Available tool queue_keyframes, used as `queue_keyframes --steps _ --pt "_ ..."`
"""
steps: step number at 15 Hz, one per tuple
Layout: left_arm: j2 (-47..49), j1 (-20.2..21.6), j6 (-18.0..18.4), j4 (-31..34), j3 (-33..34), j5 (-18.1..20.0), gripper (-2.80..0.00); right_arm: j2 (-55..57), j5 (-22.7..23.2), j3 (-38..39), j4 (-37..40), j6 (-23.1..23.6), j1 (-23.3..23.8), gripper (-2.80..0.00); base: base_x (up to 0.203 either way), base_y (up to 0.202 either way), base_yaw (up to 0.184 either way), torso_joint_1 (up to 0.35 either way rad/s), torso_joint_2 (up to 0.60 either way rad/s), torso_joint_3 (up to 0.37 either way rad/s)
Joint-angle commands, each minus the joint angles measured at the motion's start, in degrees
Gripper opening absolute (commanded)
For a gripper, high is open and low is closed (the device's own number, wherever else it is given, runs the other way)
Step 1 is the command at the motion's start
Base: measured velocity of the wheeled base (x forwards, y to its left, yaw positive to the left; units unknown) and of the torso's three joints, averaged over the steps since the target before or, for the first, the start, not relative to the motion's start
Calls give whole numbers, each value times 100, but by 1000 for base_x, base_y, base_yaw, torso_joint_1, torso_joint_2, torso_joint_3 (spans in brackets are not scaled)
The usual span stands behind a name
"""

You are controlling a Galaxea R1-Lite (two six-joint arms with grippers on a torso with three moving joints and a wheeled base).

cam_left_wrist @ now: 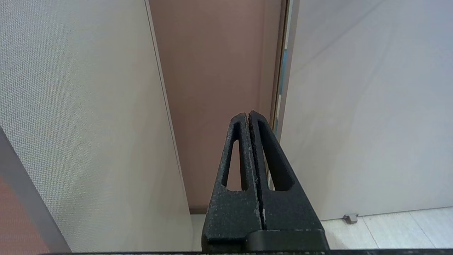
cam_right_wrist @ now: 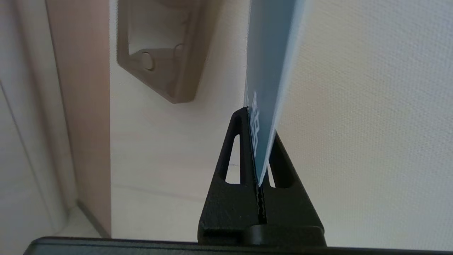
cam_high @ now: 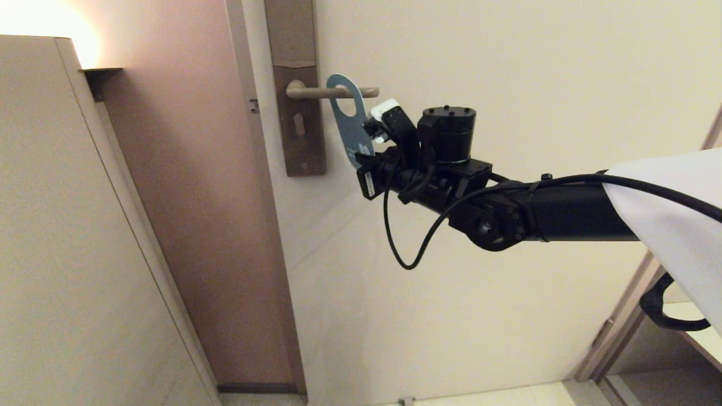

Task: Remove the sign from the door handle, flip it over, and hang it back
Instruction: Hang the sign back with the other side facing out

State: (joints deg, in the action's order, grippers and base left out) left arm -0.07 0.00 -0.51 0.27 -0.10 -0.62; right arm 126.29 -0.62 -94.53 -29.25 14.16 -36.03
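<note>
Facing flat cream door w/ tall brown backplate. Slim beige lever, the door handle, runs thru oval hole of flat blue sign. Right gripper jaws clamped on sign's lower end. Left gripper parked, jaws together.

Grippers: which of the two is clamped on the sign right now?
The right gripper, shut on the blue sign at the door handle. The left gripper is shut on nothing.
</note>
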Motion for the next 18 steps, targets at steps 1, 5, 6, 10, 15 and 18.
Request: queue_keyframes --steps 1,5,6,10,15,18 --pt "7 0 -2 0 1 -8 -280 105 -143 -98 -20 60 -120 -280 0 0 0 0 0 0" --pt "7 0 -2 0 1 -8 -280 318 -637 -345 -12 165 -325 -280 0 0 0 0 0 0" --pt "7 0 -2 0 1 0 -280 379 -763 -417 -11 166 -368 -280 0 0 0 0 0 0" --pt "7 0 -2 0 1 1 -280 513 -1080 -637 129 166 -460 -280 0 0 0 0 0 0" --pt "7 0 -2 0 1 -8 -280 502 -1151 -759 442 142 -516 -280 0 0 0 0 0 0" --pt "7 0 -2 0 1 -2 -280 467 -1151 -873 716 138 -528 -280 0 0 0 0 0 0"
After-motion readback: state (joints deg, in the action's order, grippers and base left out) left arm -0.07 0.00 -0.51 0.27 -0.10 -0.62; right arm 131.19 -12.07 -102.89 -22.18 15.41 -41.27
